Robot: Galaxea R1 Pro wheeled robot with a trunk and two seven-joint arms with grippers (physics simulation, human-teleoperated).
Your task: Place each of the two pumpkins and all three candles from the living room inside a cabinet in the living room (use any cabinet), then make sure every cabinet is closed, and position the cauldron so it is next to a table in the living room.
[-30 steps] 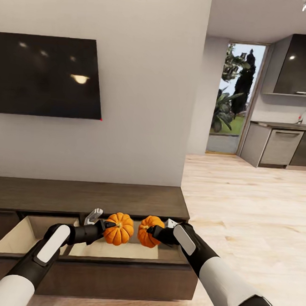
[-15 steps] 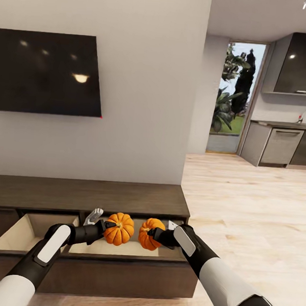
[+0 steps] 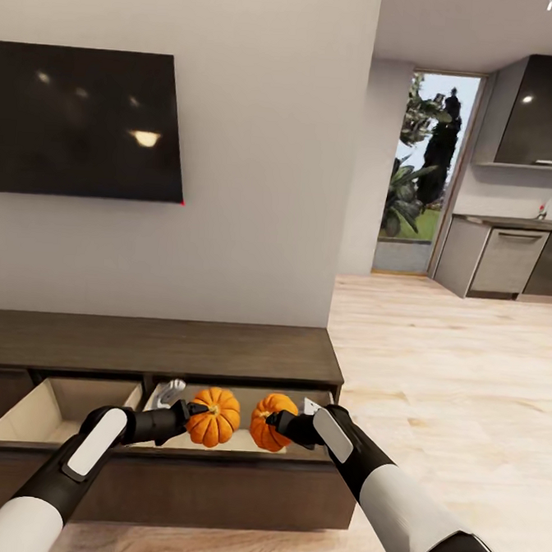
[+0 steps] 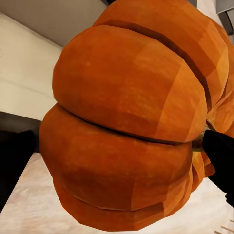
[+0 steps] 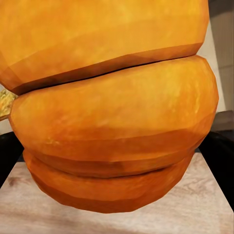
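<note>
From the head camera I had both arms reaching out toward 12 o'clock, over the pulled-out drawers of the long dark cabinet (image 3: pixel 164 346) that stood against the wall below the black screen (image 3: pixel 85 123). My left gripper (image 3: pixel 191 412) was clamped on one pumpkin (image 3: pixel 213 416), its fingers pinching it at the stem side, and my right gripper (image 3: pixel 276 420) was clamped on the other pumpkin (image 3: pixel 271 421) the same way. The two pumpkins hung side by side, close but apart, above the pale interior of the right-hand open drawer (image 3: pixel 240 440). A second open drawer (image 3: pixel 53 404) lay at about 10 o'clock from them. At the left wrist the orange ribs of its pumpkin (image 4: pixel 126 126) pressed right up to the lens, a dark fingertip (image 4: pixel 219 158) at its edge; at the right wrist its pumpkin (image 5: pixel 114 122) did likewise. The kitchen units (image 3: pixel 507 263) sat far off at 2 o'clock.
</note>
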